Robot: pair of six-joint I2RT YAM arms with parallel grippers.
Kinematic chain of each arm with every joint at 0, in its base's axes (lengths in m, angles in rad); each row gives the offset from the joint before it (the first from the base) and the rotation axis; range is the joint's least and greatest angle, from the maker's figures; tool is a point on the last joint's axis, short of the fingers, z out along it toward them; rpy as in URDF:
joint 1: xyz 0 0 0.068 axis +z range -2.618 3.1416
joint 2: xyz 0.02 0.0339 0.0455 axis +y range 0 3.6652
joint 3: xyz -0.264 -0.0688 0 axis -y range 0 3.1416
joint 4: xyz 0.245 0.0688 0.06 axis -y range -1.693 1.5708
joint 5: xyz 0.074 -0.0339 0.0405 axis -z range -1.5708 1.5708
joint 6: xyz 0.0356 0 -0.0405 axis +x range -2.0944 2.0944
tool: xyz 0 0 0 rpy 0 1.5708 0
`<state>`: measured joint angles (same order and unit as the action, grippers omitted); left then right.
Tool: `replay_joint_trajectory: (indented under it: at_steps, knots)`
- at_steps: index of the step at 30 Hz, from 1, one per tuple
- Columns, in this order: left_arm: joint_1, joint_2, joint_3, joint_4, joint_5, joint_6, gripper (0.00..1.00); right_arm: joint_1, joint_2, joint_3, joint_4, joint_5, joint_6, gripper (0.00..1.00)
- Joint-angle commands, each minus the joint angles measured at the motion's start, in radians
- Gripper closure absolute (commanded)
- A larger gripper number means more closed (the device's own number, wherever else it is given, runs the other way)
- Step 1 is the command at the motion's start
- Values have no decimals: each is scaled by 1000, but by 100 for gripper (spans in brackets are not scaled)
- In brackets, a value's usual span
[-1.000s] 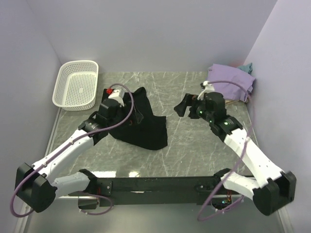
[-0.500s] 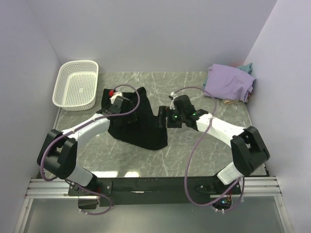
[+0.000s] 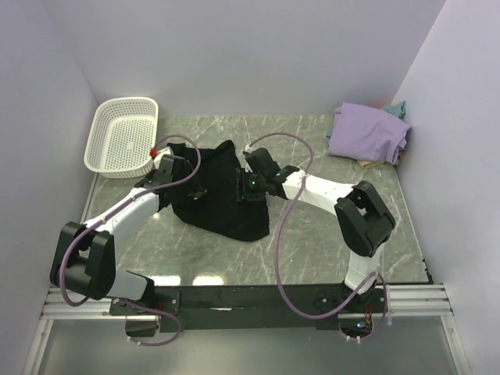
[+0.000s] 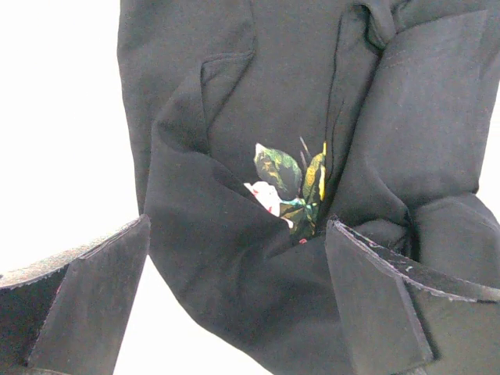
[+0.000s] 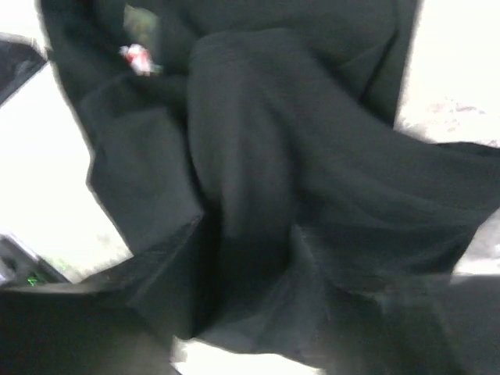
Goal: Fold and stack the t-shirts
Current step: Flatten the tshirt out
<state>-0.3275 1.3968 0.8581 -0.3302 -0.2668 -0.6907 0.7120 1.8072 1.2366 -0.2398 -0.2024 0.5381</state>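
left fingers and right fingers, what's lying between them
Only the black t-shirt, bunched in folds. The top view shows it filling that gap.

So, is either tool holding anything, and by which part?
Left tool: open, nothing held. Right tool straddles a fold of the black cloth t-shirt; grip cannot be told.
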Motion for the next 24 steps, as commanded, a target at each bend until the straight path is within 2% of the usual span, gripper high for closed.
replay_joint_trajectory:
  at_steps: [1, 2, 6, 11, 16, 20, 21, 22, 23, 24]
  knots:
    - [18, -45, -16, 43, 41, 31, 1, 18, 0, 84, -85, 128, -19, 89]
    - [21, -44, -17, 42, 50, 34, 1, 23, -23, 83, -93, 164, -29, 100]
    - [30, -61, -13, 37, 58, 46, 1, 52, -214, 20, -180, 250, -99, 100]
    - [35, -97, -4, 42, 89, 36, 0, 87, -572, -196, -351, 144, -119, 100]
    - [38, -122, 2, 60, 136, 19, 0, 176, -932, -554, -476, 37, 89, 100]
    - [38, -131, -1, 68, 153, 16, 1, 210, -1224, -744, -607, 119, 430, 100]
    - [38, -137, -1, 65, 152, 13, 0, 213, -1349, -768, -675, 154, 498, 100]
    - [38, -140, -5, 65, 156, 16, 0, 213, -1412, -801, -705, 200, 564, 86]
    - [38, -145, -8, 65, 156, 17, 1, 211, -1478, -813, -717, 236, 651, 63]
    - [38, -153, -8, 62, 153, 19, 1, 211, -1597, -822, -722, 262, 690, 44]
